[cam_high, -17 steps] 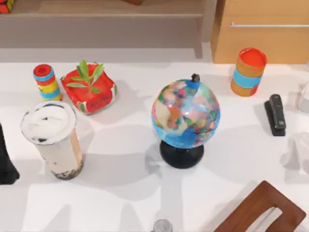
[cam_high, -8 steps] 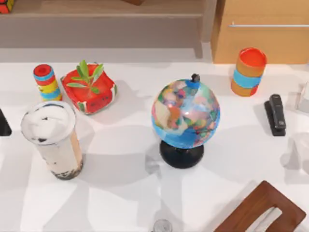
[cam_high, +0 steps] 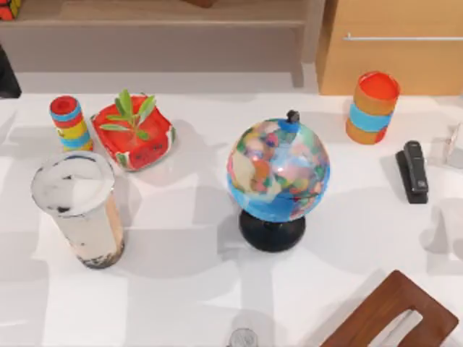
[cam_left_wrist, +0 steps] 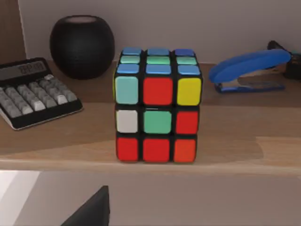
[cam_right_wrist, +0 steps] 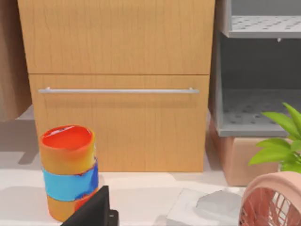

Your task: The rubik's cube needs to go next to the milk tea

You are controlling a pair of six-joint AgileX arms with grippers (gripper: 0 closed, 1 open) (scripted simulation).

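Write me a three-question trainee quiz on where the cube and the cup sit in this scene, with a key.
1. True or false: the rubik's cube sits on a wooden shelf, not on the white table.
2. Which thing lies on the shelf beside the cube in the left wrist view: A) a calculator, B) a banana, C) a mug?
3. Fill in: on the table, the milk tea stands at the top view's ____ side, with the globe nearer the middle.

Key: 1 true; 2 A; 3 left.
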